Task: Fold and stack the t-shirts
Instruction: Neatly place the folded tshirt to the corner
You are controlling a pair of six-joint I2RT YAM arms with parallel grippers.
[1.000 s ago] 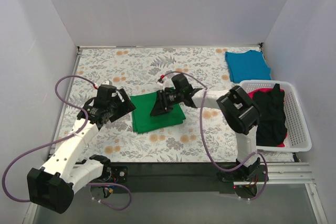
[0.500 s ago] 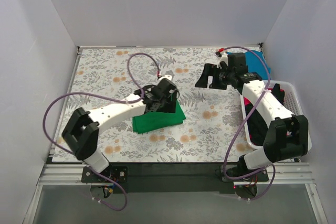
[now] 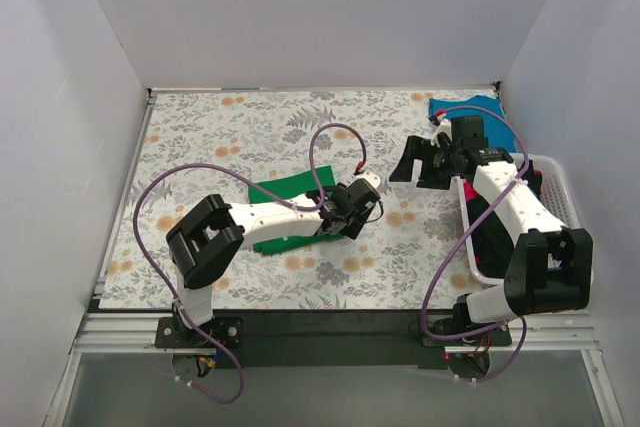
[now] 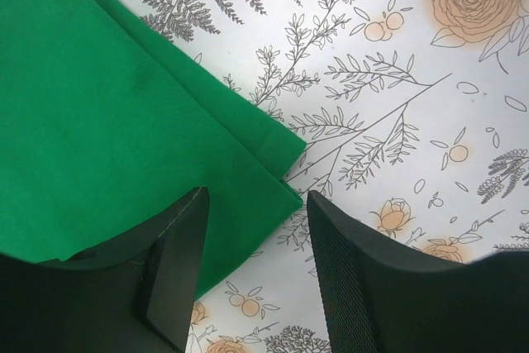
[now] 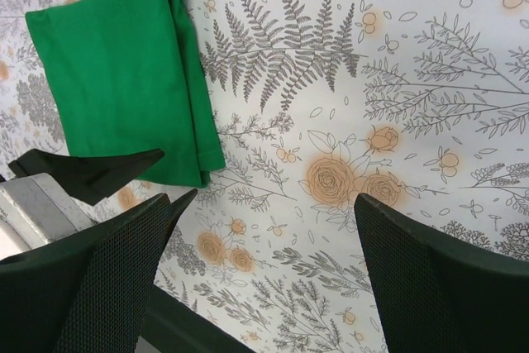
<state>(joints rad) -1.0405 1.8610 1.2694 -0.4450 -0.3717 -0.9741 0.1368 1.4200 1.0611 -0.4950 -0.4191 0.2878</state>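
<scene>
my right hand (image 5: 273,200) just let go, backed off to 2 o'clock, wide open and empty. my left hand (image 4: 258,200) swung in, half open, straddling the folded green t-shirt (image 4: 99,105)'s 3 o'clock corner, centre of the bench (image 3: 220,127). fold looks done; stacking on the teal t-shirt (image 3: 452,107) likely next.

The left arm (image 3: 275,215) and the right arm (image 3: 500,195) are built alike: smooth white shells on the long links, and boxy black housings (image 3: 205,242) at the joints well behind the jaws. Each arm ends in black. From the wrist cameras, the left gripper (image 4: 258,196) and the right gripper (image 5: 277,197) carry broad, wedge-shaped fingers (image 4: 355,279) whose inner faces bear a fine grid texture. A black block (image 5: 29,208) sits just behind the right jaws. A thin purple cable (image 3: 336,127) loops loosely from behind each set of jaws back to a black base (image 3: 200,332), with a small red plug (image 3: 360,169) at the jaw end.
</scene>
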